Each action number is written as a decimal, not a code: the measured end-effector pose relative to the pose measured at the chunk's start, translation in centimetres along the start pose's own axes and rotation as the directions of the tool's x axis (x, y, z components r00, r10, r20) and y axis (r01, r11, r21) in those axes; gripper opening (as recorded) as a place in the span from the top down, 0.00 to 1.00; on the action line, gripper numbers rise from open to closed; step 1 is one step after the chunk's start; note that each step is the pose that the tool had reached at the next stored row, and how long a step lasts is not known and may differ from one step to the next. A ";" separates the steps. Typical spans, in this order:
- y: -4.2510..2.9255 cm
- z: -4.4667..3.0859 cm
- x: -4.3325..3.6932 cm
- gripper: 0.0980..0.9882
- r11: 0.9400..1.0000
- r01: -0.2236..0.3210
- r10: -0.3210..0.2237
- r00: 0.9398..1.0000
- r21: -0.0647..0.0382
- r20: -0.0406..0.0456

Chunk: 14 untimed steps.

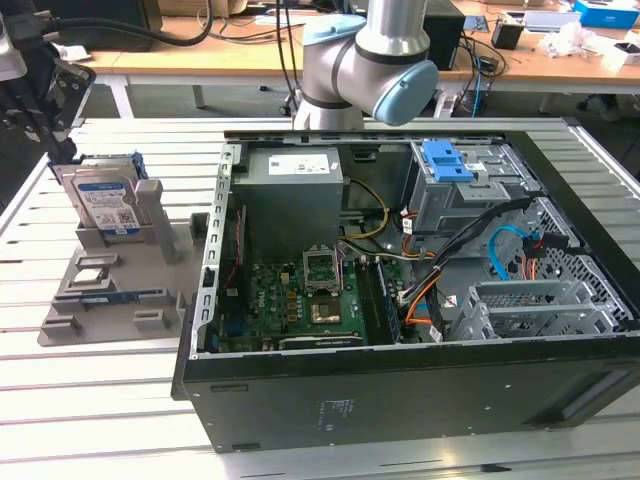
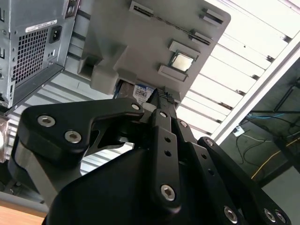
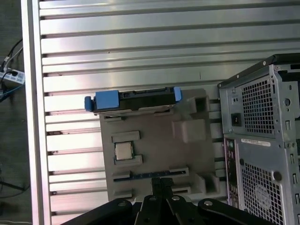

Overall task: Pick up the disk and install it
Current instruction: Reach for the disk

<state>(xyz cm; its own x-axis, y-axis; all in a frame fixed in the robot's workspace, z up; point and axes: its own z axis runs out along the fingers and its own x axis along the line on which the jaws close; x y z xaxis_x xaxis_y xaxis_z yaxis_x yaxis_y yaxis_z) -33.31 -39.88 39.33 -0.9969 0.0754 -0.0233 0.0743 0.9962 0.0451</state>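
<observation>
The disk [image 1: 105, 200] stands on edge in a slot at the back of a grey holder tray [image 1: 110, 295], on the exterior view's left. It is a silver drive with a white-and-blue label and a blue carrier frame. In the first wrist view the disk [image 3: 136, 98] shows edge-on with blue tabs at both ends, across the tray from my gripper [image 3: 161, 182]. The black fingers meet tip to tip with nothing between them. In the second wrist view the gripper [image 2: 164, 94] points towards the disk's label [image 2: 140, 93], still apart from it.
An open computer case [image 1: 400, 260] lies on the slatted metal table beside the tray, with a blue-tabbed drive bay [image 1: 447, 160] and a grey power supply [image 1: 295, 185]. A small square processor chip [image 3: 124, 150] sits in the tray. The table's edge [image 3: 33, 117] lies beyond the tray.
</observation>
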 end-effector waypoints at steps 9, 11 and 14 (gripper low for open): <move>-0.17 -0.06 2.22 0.99 1.000 0.000 0.000 1.000 0.000 0.000; -0.20 -0.07 2.71 0.99 1.000 0.000 0.000 1.000 0.000 0.000; -0.26 -0.09 3.44 0.99 1.000 0.000 0.000 1.000 0.000 0.000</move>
<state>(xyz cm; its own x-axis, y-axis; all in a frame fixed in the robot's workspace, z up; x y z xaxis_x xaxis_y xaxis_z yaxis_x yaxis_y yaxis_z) -36.76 -39.89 39.33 -0.9969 0.0753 -0.0233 0.0742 0.9962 0.0451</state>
